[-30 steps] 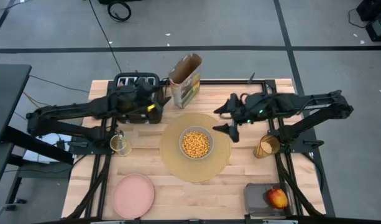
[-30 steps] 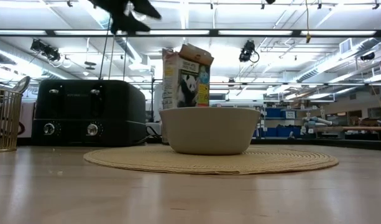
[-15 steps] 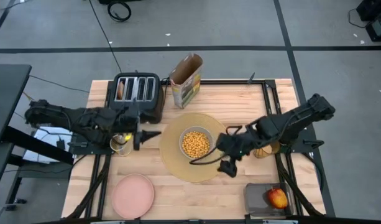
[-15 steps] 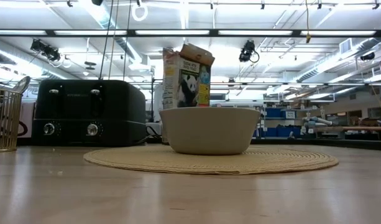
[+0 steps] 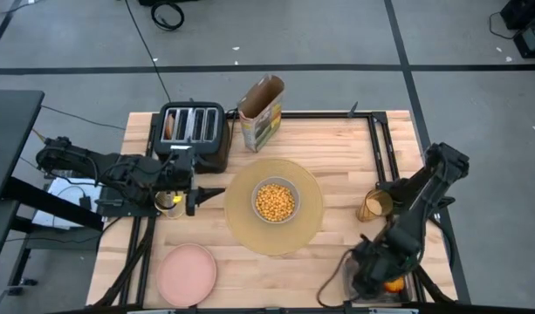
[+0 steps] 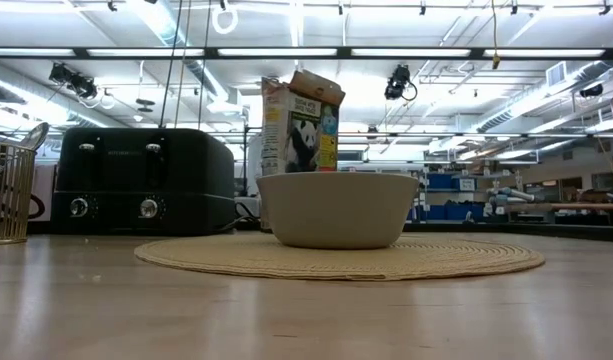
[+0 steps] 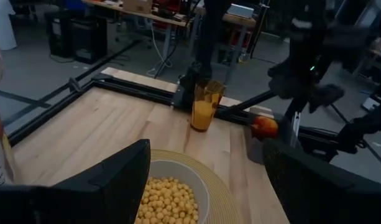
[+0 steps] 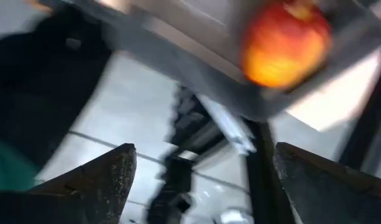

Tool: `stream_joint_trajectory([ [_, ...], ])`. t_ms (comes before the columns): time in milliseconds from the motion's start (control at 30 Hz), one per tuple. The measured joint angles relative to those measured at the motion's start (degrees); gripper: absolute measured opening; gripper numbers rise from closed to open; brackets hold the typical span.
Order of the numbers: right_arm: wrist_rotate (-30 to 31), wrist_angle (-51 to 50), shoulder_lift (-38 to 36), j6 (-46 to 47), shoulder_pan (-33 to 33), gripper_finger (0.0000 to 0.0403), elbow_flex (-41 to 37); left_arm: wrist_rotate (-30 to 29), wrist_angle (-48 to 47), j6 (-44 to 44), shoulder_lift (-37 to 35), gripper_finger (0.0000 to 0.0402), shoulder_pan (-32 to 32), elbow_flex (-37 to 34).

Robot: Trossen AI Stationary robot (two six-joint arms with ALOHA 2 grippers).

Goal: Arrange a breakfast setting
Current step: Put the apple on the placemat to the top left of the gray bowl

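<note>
The pale grey bowl (image 5: pixel 275 201) holds yellow cereal balls and stands on the round tan placemat (image 5: pixel 311 228) at the table's middle. The pink plate (image 5: pixel 187 275) lies near the front left. The amber tumbler (image 5: pixel 373 206) stands at the right. The red apple (image 5: pixel 393 283) lies in the grey bin (image 5: pixel 354 269) at the front right, partly under my right arm. My right gripper (image 8: pixel 202 180) is open just above the bin, the apple (image 8: pixel 283 43) ahead of it. My left gripper (image 5: pixel 210 192) is open left of the placemat, pointing at the bowl (image 7: pixel 171 196). A spoon (image 6: pixel 34 133) stands in a gold wire holder (image 6: pixel 6 190).
The black toaster (image 5: pixel 195 131) and an open cereal box (image 5: pixel 261 112) stand at the far edge. The gold wire holder (image 5: pixel 168 202) sits under my left arm. Bare wood lies between the plate and the bin and right of the cereal box.
My right gripper has swung from beyond the bowl toward the table's near edge, past the placemat's right side, down to the bin with the apple. My left gripper has drawn back from over the toaster toward the near-left, and now points right at the bowl.
</note>
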Motion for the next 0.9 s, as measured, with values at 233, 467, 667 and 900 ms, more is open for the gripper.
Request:
stream_joint_trajectory([
  [233,-2.5,12.4,-0.4,6.9,4.2,0.0399,-15.1,0.3,0.0,-0.8,0.0,0.0314,0.0,0.0],
  [467,-2.5,15.4,-0.4,6.4,5.1,0.0399,-23.5,0.4,-0.4,-3.5,0.0,0.0314,-1.2,0.0],
  [667,-3.3,17.1,0.1,4.5,5.3,0.0399,-27.4,0.4,-0.4,-3.4,0.0,0.0314,-3.0,0.0],
  [900,-1.6,26.7,0.1,7.2,5.3,0.0398,-30.4,-0.9,-0.4,-3.4,0.0,0.0314,-3.3,0.0],
])
